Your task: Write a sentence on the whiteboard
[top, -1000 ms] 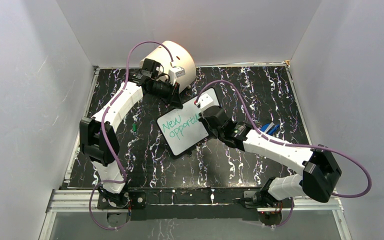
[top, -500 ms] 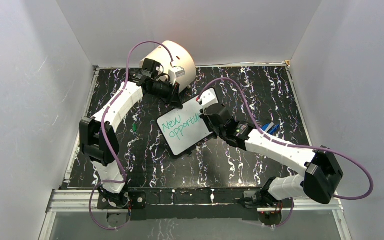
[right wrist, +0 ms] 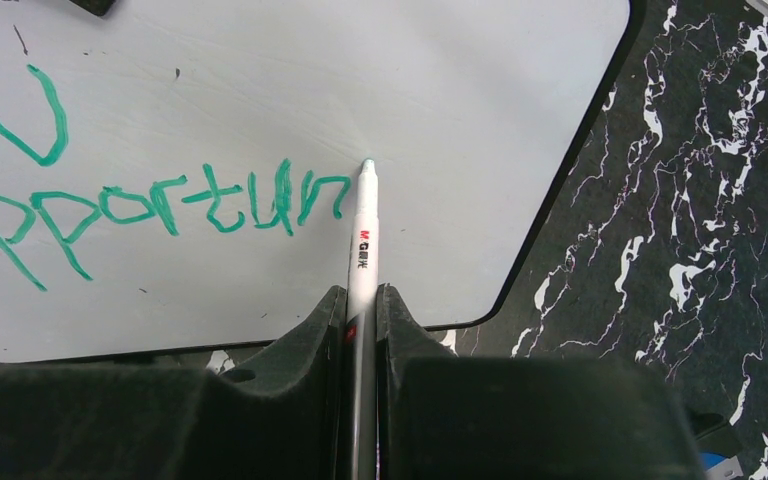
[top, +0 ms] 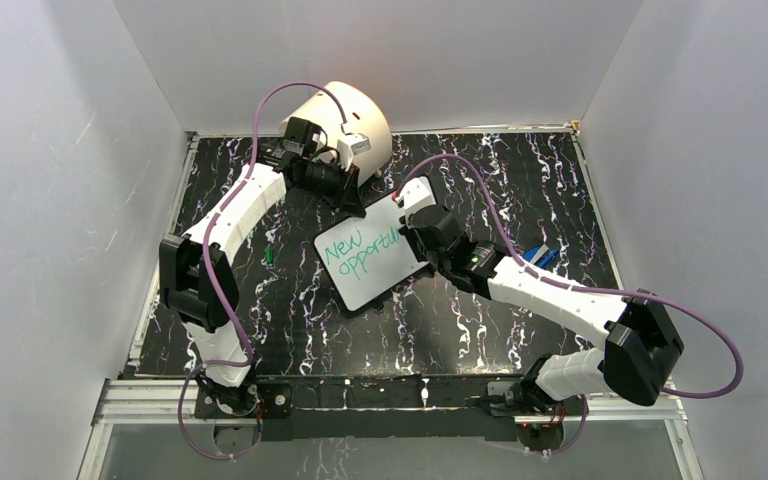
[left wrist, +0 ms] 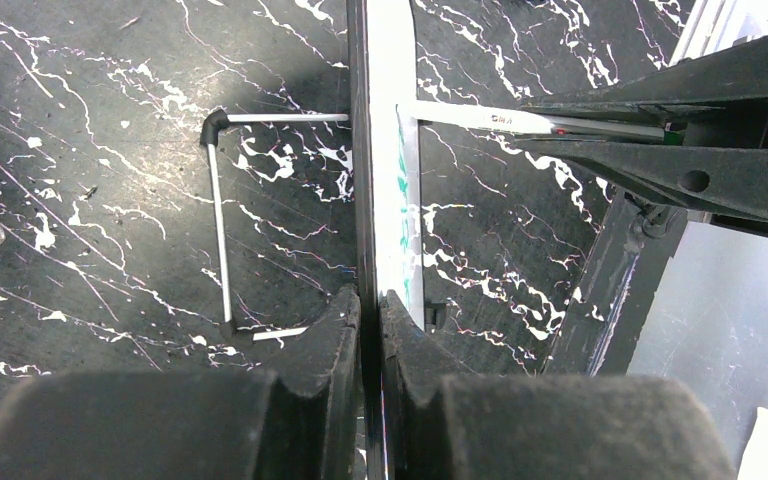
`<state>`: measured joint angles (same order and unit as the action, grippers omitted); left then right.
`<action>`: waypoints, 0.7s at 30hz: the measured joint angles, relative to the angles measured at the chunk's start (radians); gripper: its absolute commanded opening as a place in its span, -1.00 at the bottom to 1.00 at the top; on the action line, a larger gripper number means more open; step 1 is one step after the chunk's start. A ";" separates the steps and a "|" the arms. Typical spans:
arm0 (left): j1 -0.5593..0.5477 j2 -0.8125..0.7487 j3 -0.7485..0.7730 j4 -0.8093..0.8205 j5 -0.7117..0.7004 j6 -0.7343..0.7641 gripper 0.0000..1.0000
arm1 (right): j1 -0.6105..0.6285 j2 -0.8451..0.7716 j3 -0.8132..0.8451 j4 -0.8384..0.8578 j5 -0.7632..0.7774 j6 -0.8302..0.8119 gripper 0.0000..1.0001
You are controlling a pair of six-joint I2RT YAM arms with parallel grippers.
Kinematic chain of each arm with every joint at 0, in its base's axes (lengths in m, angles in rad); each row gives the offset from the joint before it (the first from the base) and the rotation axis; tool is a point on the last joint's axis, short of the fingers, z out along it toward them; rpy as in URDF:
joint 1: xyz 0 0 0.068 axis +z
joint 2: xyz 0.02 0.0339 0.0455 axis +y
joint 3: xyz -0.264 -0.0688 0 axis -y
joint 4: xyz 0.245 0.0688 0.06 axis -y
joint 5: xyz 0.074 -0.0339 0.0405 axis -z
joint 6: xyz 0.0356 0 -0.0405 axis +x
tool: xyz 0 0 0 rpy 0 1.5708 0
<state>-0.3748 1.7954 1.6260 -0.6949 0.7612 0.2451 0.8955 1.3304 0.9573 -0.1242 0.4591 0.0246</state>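
Two words written: sentence (right wrist: 160, 205) reads "New opportun", evidently unfinished; right gripper (right wrist: 362, 295) closed on marker (right wrist: 363, 230), tip ahead on whiteboard (right wrist: 260, 80); left gripper (left wrist: 370, 300) pinches its edge.

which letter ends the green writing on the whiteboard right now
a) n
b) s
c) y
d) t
a: in the right wrist view the sentence on the whiteboard reads "New opportun", and the marker has its tip just past that final n.
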 measured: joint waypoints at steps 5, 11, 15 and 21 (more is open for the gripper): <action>0.000 0.000 0.000 0.000 -0.005 0.002 -1.00 | -0.005 0.004 0.002 -0.003 -0.015 -0.002 -1.00; -0.001 0.000 0.000 0.000 -0.008 0.000 -1.00 | -0.005 -0.002 0.002 -0.005 -0.013 -0.002 -1.00; -0.001 0.000 0.001 -0.002 -0.010 -0.002 -1.00 | -0.005 -0.016 0.002 -0.008 -0.014 -0.001 -1.00; -0.002 0.000 0.002 -0.002 -0.013 -0.003 -1.00 | -0.005 -0.023 -0.001 -0.019 -0.016 0.003 -1.00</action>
<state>-0.3767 1.7954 1.6279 -0.6968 0.7486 0.2424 0.8902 1.3075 0.9562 -0.1429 0.4427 0.0277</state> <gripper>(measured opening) 0.072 0.208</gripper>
